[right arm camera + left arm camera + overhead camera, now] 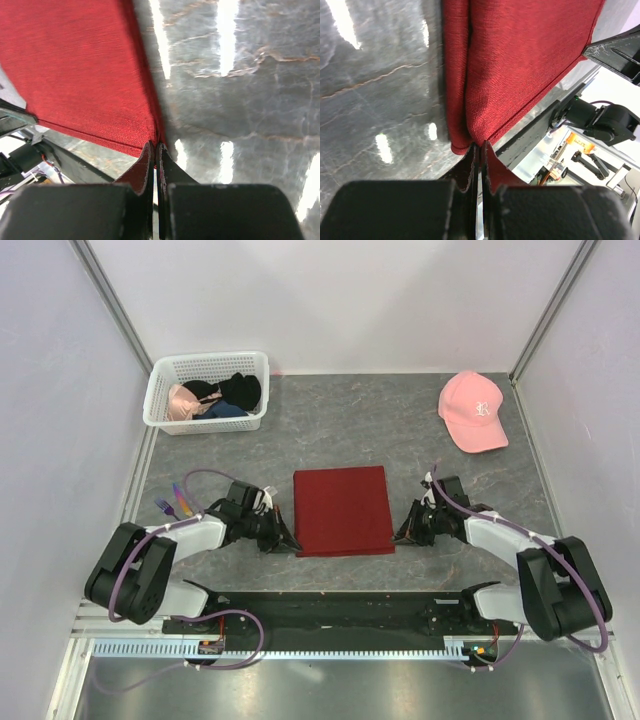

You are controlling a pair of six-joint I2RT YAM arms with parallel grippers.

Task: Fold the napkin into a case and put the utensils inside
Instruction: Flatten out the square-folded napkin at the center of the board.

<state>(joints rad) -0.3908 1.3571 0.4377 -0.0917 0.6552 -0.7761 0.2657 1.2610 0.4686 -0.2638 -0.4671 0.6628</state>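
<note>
Napkin: where does it lie? (Student)

Flat on the grey worktop, between the two arms and towards the near edge. It is a dark red rectangle with straight edges. (Tutor)

Is it a single layer? (Student)

No. The left wrist view shows one layer lying over another, with the lower layer's edge showing just beside the upper one. (Tutor)

How do the jaws stand? (Student)

The left jaws are pressed together on the near left corner of the napkin, nipping the tip of the upper layer. The right jaws are closed in the same way on the near right corner. Both sets sit low, right at the worktop surface. (Tutor)

And the utensils? (Student)

Purple and blue, they lie at the left edge of the worktop beside the left arm, well apart from the napkin. (Tutor)

What else is there? (Student)

A white basket stands in the far left corner with pink and black garments inside. A pink cap lies at the far right. (Tutor)
</note>
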